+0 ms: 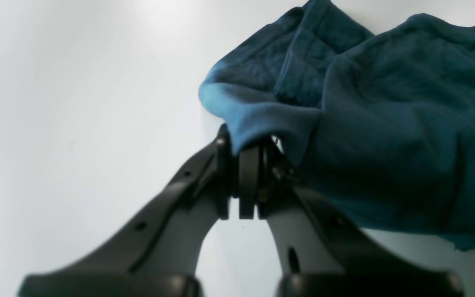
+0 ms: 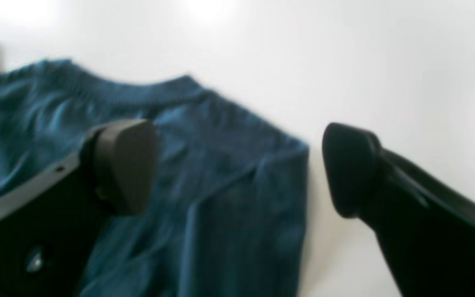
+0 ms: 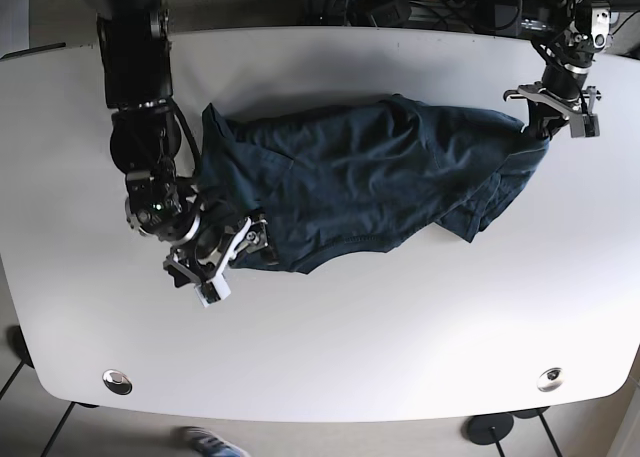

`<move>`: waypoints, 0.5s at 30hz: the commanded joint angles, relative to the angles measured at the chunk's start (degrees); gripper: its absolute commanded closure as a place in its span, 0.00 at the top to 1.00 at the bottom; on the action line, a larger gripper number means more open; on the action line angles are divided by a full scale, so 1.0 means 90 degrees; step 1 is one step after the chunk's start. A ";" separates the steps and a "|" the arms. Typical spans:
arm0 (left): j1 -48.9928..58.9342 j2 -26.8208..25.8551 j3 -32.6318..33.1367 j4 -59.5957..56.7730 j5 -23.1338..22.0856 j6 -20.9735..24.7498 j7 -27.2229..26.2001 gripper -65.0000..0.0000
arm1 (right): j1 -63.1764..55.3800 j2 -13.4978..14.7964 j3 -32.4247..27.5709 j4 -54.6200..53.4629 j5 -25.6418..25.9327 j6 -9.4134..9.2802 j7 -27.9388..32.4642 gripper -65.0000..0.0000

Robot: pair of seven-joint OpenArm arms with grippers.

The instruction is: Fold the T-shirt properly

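A dark teal T-shirt (image 3: 370,167) lies crumpled lengthwise across the middle of the white table (image 3: 400,317). At the shirt's far right end my left gripper (image 3: 541,129) is shut on a fold of the cloth; the left wrist view shows that fold (image 1: 258,115) pinched in the left gripper (image 1: 248,142). My right gripper (image 3: 228,252) stands open low over the shirt's near left edge. In the right wrist view the right gripper (image 2: 237,167) straddles the T-shirt (image 2: 221,173), one finger (image 2: 126,165) over the cloth and the other over bare table, with the ribbed collar (image 2: 118,88) beyond.
Cables and equipment (image 3: 420,2) crowd the table's far edge. Two round metal fittings (image 3: 118,381) (image 3: 548,379) sit near the front corners. Bare tabletop lies in front of the shirt and to the left of the right arm.
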 commanded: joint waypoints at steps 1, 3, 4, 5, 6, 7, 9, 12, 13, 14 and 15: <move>0.0017 -0.0102 -0.0048 0.0090 -0.0028 -0.0018 -0.0139 0.02 | 0.0663 0.0011 -0.0314 -0.0678 0.0050 0.0298 0.0429 0.93; 0.0017 -0.0102 -0.0048 0.0090 -0.0028 -0.0018 -0.0139 0.02 | 0.1161 -0.0008 -0.0705 -0.1586 0.0050 0.0523 0.0849 0.93; 0.0017 -0.0092 -0.0048 0.0100 -0.0028 -0.0018 -0.0139 0.02 | 0.1376 -0.0018 -0.0813 -0.2085 0.0050 0.0601 0.1113 0.93; 0.0017 -0.0092 -0.0048 0.0100 -0.0028 -0.0018 -0.0139 0.02 | 0.1591 -0.0076 -0.0891 -0.2602 0.0050 0.0728 0.1416 0.93; 0.0017 -0.0092 -0.0048 0.0110 -0.0028 -0.0018 -0.0139 0.02 | 0.1786 -0.0184 -0.0930 -0.3139 0.0050 0.0865 0.1748 0.93; 0.0017 -0.0092 -0.0048 0.0120 -0.0038 -0.0018 -0.0139 0.02 | 0.1952 -0.0243 -0.0949 -0.3677 0.0040 0.0982 0.2060 0.93; 0.0017 -0.0092 -0.0048 0.0120 -0.0048 -0.0018 -0.0139 0.01 | 0.2196 -0.0282 -0.0988 -0.4556 0.0040 0.1226 0.2578 0.93; 0.0017 -0.0092 -0.0048 0.0120 -0.0058 -0.0018 -0.0139 0.01 | 0.2235 -0.0330 -0.1438 -0.5005 0.0040 0.1373 0.3018 0.93; 0.0017 -0.0092 -0.0048 0.0120 -0.0058 -0.0018 -0.0139 0.01 | 0.2206 -0.0360 -0.1643 -0.5005 0.0040 0.1382 0.3037 0.93; 0.0007 -0.0092 -0.0048 0.0120 -0.0058 -0.0018 -0.0139 0.01 | 0.2138 -0.0360 -0.1721 -0.5005 0.0050 0.1382 0.3037 0.93; 0.0007 -0.0092 -0.0048 0.0120 -0.0058 -0.0018 -0.0139 0.01 | 0.2021 -0.0370 -0.1750 -0.4995 0.0050 0.1382 0.3037 0.93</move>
